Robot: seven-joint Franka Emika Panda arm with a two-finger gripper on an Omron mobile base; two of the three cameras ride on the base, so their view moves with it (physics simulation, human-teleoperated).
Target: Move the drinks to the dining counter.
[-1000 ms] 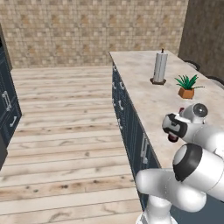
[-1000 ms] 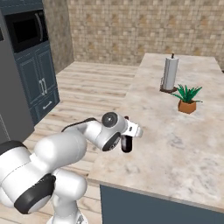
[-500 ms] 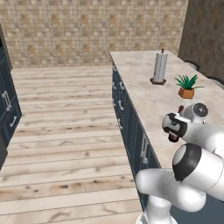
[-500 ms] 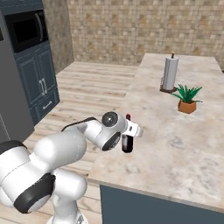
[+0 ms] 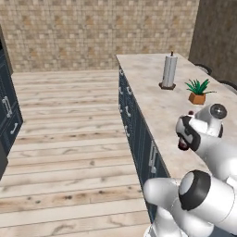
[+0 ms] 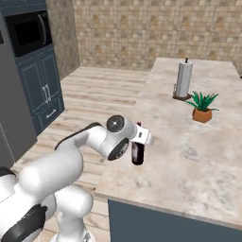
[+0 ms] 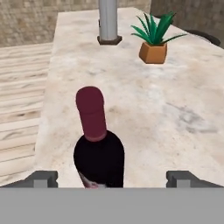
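The wine bottle (image 7: 99,148) stands upright on the surface (image 7: 166,109), seemingly free between the wide-spread claw (image 7: 112,178) tips, neck pointing up.

Even, soft rendered light, faint shadows, no glare, slightly blurry textures, source perhaps overhead

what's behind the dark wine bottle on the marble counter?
Beyond the near-black wine bottle with dark red foil cap on the beige marble counter: a potted green plant in an orange pot and a grey paper-towel roll. The bottle's body hides the counter directly behind it.
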